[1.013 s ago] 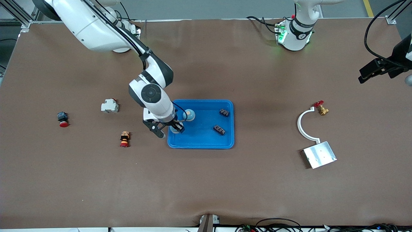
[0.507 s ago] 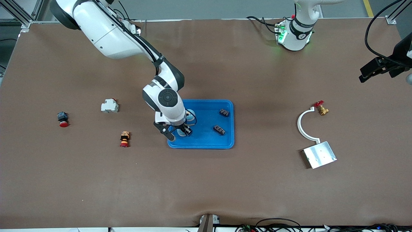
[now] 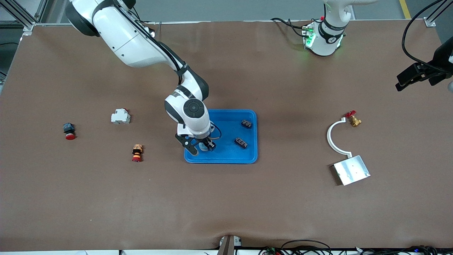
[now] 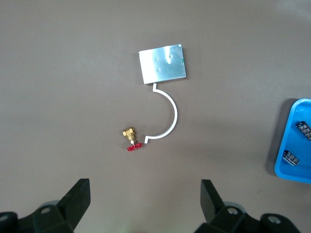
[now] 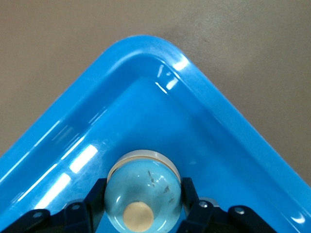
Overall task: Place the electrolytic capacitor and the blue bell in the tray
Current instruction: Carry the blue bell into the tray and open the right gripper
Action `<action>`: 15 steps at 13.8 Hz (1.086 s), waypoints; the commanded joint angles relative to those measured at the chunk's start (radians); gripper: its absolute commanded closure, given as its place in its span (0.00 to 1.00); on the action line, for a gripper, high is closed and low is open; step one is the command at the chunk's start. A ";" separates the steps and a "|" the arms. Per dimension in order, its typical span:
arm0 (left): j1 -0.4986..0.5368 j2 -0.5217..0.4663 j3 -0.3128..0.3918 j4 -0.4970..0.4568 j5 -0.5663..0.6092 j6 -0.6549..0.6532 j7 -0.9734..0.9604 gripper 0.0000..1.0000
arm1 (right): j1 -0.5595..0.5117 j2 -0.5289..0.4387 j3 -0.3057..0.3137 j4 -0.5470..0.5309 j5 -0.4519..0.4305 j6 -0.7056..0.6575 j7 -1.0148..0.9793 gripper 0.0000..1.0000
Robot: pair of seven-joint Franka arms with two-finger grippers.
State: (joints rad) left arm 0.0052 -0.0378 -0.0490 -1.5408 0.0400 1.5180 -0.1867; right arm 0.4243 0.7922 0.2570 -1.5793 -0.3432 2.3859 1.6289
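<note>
The bright blue tray [image 3: 226, 160] lies mid-table; its rounded corner [image 5: 146, 46] fills the right wrist view. My right gripper [image 3: 203, 145] is shut on a light blue bell [image 5: 144, 187] with a tan button on its dome. It holds the bell low inside the tray corner that lies toward the right arm's end. Whether the bell touches the tray floor I cannot tell. Two black electrolytic capacitors [image 3: 246, 123] [image 3: 241, 142] lie in the tray toward the left arm's end. The left wrist view shows them too [image 4: 306, 130] [image 4: 291, 158]. My left gripper [image 4: 144, 187] waits open and high over that end [image 3: 412, 76].
A silver metal plate [image 3: 351, 170], a white curved bracket [image 3: 332, 136] and a brass valve with a red handle [image 3: 354, 120] lie toward the left arm's end. A white breaker [image 3: 120, 116], a red push button [image 3: 69, 131] and an orange-red button [image 3: 137, 152] lie toward the right arm's end.
My right gripper has carried the bell from the tray's rim farther in over the tray floor, toward the left arm's end. The left arm has barely moved.
</note>
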 commanded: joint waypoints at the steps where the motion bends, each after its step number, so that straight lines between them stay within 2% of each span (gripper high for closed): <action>1: 0.001 0.018 -0.006 0.030 -0.006 0.002 0.016 0.00 | 0.016 0.033 -0.012 0.039 -0.030 0.002 0.035 1.00; 8: 0.002 0.021 -0.006 0.028 -0.014 0.004 0.018 0.00 | 0.010 0.042 -0.012 0.053 -0.030 0.009 0.040 1.00; 9: 0.003 0.016 -0.006 0.027 -0.015 -0.001 0.018 0.00 | -0.001 0.042 -0.012 0.053 -0.033 0.010 0.036 0.31; 10: 0.004 0.013 -0.006 0.027 -0.015 -0.002 0.019 0.00 | -0.001 0.042 -0.012 0.052 -0.033 0.024 0.036 0.00; 15: 0.006 0.012 -0.006 0.024 -0.012 -0.012 0.016 0.00 | -0.012 0.030 -0.012 0.053 -0.039 0.027 0.020 0.00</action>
State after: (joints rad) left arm 0.0019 -0.0195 -0.0506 -1.5255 0.0400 1.5253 -0.1866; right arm 0.4191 0.8149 0.2365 -1.5513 -0.3543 2.4259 1.6409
